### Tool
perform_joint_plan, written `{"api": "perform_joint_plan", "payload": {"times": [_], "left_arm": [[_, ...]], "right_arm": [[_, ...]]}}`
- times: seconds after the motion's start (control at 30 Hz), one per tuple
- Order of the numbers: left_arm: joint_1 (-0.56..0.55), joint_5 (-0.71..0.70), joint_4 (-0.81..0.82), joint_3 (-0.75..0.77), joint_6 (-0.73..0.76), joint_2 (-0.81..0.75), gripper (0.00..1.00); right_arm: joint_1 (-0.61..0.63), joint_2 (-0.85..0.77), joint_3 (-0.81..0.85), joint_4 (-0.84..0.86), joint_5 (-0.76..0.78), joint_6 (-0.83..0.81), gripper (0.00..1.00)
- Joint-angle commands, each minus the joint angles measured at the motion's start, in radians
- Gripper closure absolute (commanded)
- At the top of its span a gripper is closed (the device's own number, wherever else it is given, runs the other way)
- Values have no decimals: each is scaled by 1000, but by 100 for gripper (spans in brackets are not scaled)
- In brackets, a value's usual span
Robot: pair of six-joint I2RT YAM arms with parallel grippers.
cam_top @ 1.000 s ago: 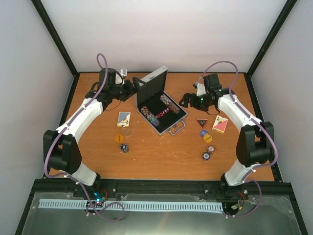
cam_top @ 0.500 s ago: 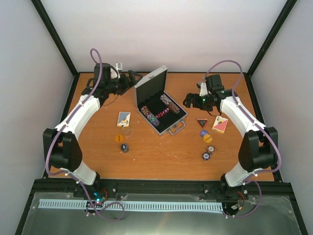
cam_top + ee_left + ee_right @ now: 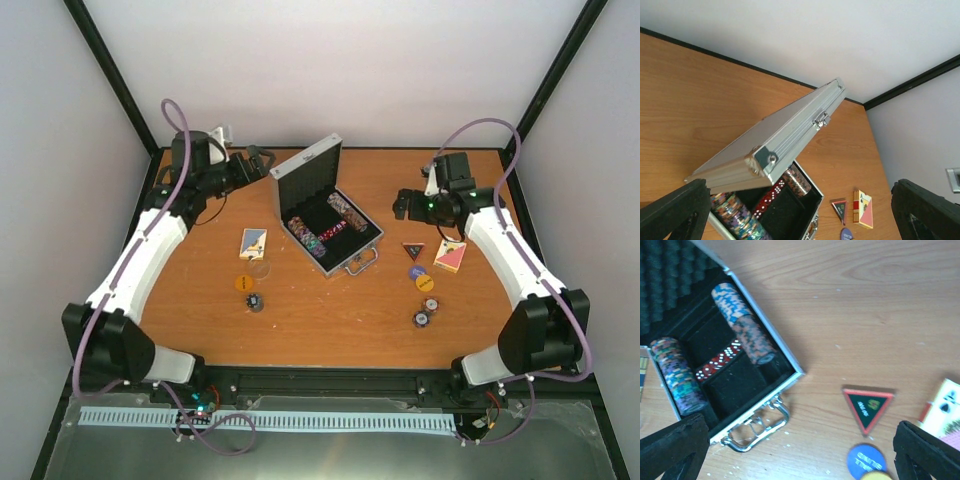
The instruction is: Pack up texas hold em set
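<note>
- While you're hovering both arms over the table (image 3: 330,335), neither one is gripping anything.
- Your left gripper (image 3: 262,163) is standing wide open, hanging just behind the lid (image 3: 310,178). Its fingers (image 3: 675,212) are framing the lid's outer edge and latch in the wrist view, and they are not touching it.
- Your right gripper (image 3: 400,207) is also gaping wide, hovering right of the case (image 3: 345,250), near the triangular token (image 3: 412,249) and clear of both.
- Case is sitting mid-table with the lid raised on its far-left edge and the handle (image 3: 362,262) pointing near-right.
- Chip rows (image 3: 677,375) and red dice (image 3: 717,360) are lying in the black-lined tray.
- Left of the case you're looking at a card box (image 3: 253,243), an orange disc (image 3: 242,283) and a small chip stack (image 3: 256,301).
- Right side is showing the second card box (image 3: 450,254) just beside the token.
- A purple disc (image 3: 417,271) is touching a second orange disc (image 3: 424,282) there, and two chip stacks (image 3: 423,319) are lying nearer the bases.
</note>
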Motion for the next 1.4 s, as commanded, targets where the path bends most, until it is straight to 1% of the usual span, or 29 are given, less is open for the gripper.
{"api": "perform_joint_plan", "payload": {"times": [0.0, 0.1, 0.27, 0.4, 0.6, 0.73, 0.83, 1.17, 1.37], "left_arm": [[3, -108, -95, -52, 93, -103, 0], [3, -142, -118, -126, 111, -176, 0], [3, -162, -167, -254, 95, -263, 0], [3, -158, -171, -320, 71, -296, 0], [3, -157, -173, -292, 66, -271, 0], [3, -160, -166, -269, 67, -249, 0], [3, -160, -159, -274, 60, -255, 0], [3, -158, -139, -305, 42, -277, 0], [3, -169, -148, -309, 39, -300, 0]], "right_arm": [[-41, -55, -34, -101, 91, 13, 0], [-72, -79, -76, -157, 127, 23, 0], [-77, -118, -207, -216, 201, 50, 3], [-66, -126, -303, -203, 140, 60, 5], [-45, -97, -378, -172, 128, 51, 6], [-45, -22, -403, -115, 74, 25, 13], [-45, 18, -412, -88, 89, 25, 18], [-52, 97, -424, 1, 112, 28, 26], [-58, 125, -417, 22, 119, 37, 30]]}}
